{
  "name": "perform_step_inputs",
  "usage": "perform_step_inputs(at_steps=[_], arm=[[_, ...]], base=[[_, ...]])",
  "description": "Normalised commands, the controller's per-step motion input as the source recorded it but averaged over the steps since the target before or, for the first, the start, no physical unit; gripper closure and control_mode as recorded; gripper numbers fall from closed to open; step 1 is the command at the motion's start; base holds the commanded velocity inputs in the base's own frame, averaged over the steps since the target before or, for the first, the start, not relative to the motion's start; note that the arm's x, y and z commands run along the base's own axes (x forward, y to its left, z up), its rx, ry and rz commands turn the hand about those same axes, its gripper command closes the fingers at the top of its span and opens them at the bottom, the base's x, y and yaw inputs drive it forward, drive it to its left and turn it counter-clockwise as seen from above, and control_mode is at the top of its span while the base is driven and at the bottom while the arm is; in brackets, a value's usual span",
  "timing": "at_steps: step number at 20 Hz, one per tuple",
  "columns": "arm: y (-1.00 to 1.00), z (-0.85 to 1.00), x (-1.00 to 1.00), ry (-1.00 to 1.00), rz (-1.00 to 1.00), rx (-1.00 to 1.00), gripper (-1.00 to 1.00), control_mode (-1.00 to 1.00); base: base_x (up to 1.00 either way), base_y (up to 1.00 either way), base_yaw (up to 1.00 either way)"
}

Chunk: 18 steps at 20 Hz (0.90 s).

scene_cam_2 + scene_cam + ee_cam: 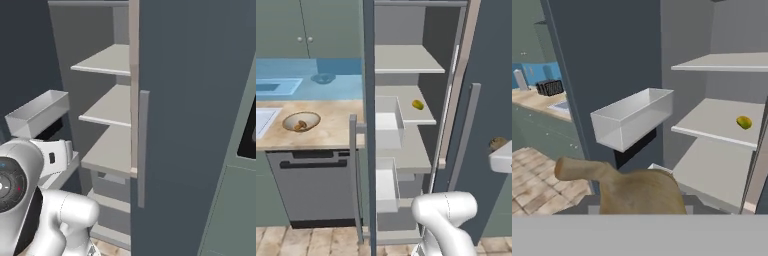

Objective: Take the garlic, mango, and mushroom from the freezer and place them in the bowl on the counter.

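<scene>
I see the freezer [491, 75] as matt, dark blue-grey panelling with smooth pale shelves; its door bin [634, 117] looks like opaque matt white plastic; the mango [417, 104] has a smooth, slightly shiny skin; the counter [336, 125] reads as polished marble.

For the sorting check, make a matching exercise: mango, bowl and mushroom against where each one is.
Things:
1. mango
2. bowl
3. mushroom

Places:
A. on the counter, beside the sink
B. low in the hand view, close to the camera
C. on a freezer shelf

Pairs: 1-C, 2-A, 3-A
</scene>
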Motion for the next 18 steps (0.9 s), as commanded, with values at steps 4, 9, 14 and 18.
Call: perform_step_inputs(at_steps=[4,9,14,18], arm=[[0.0,0.0,0.0,0.0,0.0,0.0,1.0,1.0],[0.0,0.0,0.0,0.0,0.0,0.0,1.0,1.0],[0.0,0.0,0.0,0.0,0.0,0.0,1.0,1.0],[0.0,0.0,0.0,0.0,0.0,0.0,1.0,1.0]], base=[[0.88,0.91,-0.08],[0.7,0.04,0.23],[0.04,0.67,0.19],[-0.49,1.0,0.26]])
